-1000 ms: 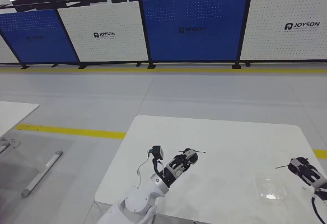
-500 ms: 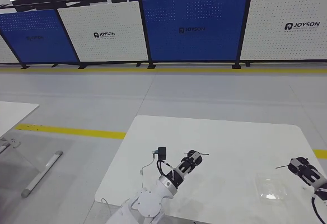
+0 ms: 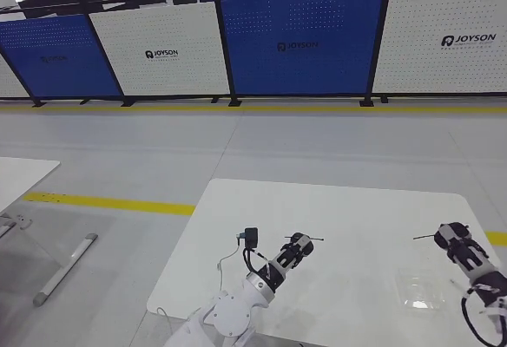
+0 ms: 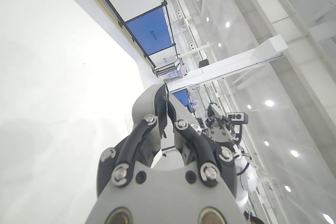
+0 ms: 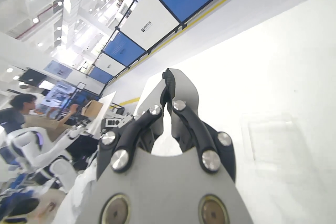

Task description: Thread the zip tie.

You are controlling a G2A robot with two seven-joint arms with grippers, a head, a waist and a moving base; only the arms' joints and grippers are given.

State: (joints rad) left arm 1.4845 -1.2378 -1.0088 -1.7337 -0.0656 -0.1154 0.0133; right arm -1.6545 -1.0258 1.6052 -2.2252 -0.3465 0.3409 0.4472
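My left gripper (image 3: 299, 242) hovers over the near middle of the white table (image 3: 340, 204), shut on a thin black zip tie (image 3: 314, 238) that pokes out sideways on both sides of the fingers. In the left wrist view the pads (image 4: 163, 104) are pressed together with a small black bit of the tie between the tips. At the table's right edge my right gripper (image 3: 450, 232) is shut on a second thin black strip (image 3: 423, 236), which points toward the left gripper. A wide gap of table separates the two. The right wrist view shows the right gripper (image 5: 167, 80) with its pads closed.
A clear plastic tray (image 3: 420, 293) lies flat near the front right of the table, just inside the right arm; it also shows as the clear plastic tray (image 5: 273, 135) beside the right gripper. A black cable (image 3: 236, 247) loops off the left arm.
The left gripper first shifted a little to the right, then held still. In the last half second the right gripper moved farther from the front edge and slightly toward the left gripper.
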